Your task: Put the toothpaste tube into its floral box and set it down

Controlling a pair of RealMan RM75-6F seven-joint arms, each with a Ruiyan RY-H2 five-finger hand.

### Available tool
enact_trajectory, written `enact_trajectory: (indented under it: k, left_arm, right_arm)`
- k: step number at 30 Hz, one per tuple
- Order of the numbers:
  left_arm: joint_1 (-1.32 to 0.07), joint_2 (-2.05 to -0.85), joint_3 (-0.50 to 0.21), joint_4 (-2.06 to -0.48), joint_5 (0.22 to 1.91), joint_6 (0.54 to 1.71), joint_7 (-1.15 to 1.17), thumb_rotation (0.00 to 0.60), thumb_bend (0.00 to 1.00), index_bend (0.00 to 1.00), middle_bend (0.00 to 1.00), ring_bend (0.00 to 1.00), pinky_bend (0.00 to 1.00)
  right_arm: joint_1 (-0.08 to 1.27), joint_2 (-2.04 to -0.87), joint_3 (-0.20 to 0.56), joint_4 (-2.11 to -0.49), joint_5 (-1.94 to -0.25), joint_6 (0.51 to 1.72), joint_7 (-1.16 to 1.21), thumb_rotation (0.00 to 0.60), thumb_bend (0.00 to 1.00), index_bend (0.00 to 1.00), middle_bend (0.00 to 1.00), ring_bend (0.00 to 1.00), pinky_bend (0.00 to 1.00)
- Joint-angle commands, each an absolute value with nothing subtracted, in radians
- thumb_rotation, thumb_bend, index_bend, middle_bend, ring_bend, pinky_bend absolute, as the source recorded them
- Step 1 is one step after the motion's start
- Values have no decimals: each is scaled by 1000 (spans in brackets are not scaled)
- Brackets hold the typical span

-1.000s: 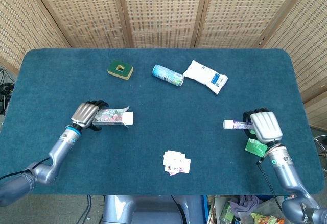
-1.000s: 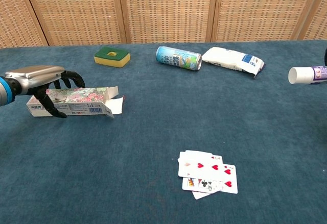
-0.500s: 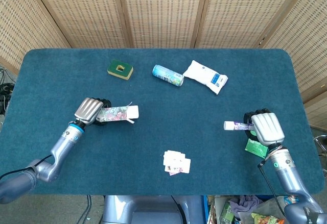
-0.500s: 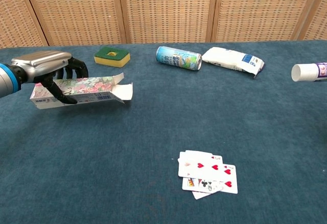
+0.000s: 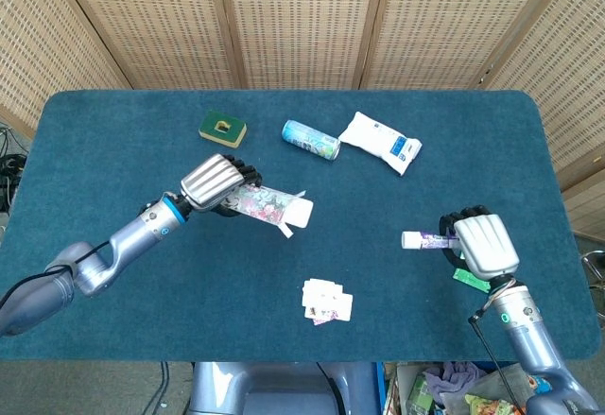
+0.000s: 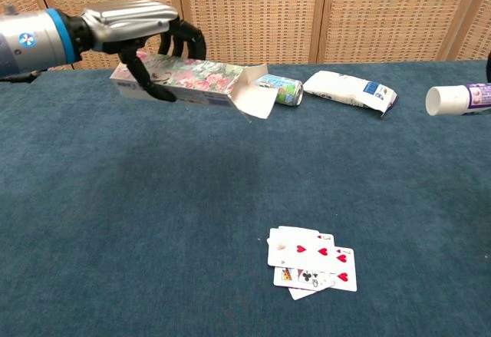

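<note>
My left hand (image 5: 216, 182) (image 6: 138, 34) grips the floral box (image 5: 267, 205) (image 6: 188, 80) and holds it in the air above the table, its open flap end pointing right. At the right, my right hand (image 5: 479, 244) holds the toothpaste tube (image 5: 427, 240) (image 6: 459, 99) level, its white cap end pointing left toward the box. In the chest view only the tube's cap end shows at the right edge. A wide gap lies between box and tube.
A green and yellow sponge (image 5: 222, 129), a blue can (image 5: 310, 139) (image 6: 279, 89) and a white packet (image 5: 380, 142) (image 6: 350, 90) lie at the back. Playing cards (image 5: 327, 302) (image 6: 311, 262) are spread near the front. A green item (image 5: 470, 278) lies under my right hand.
My left hand has lifted the floral box off the table and carried it up and to the right. My right hand has moved the tube a little left.
</note>
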State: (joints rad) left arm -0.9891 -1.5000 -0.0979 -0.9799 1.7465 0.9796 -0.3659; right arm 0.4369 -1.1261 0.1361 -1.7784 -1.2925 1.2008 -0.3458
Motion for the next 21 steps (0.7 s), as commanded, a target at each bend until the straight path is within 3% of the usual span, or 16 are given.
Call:
enact_trajectory:
  k: [1, 21]
  left_arm:
    - [-1075, -1507, -88, -926, 1794, 975, -438, 600, 321, 565, 520, 501, 511]
    - [-1299, -1735, -39, -654, 1798, 919, -637, 600, 321, 564, 520, 501, 511]
  right_arm:
    - [443, -1121, 154, -1814, -1264, 1212, -387, 600, 524, 586, 586, 441, 340]
    - [490, -1166, 203, -1956, -1078, 1270, -635, 600, 527, 586, 587, 444, 373]
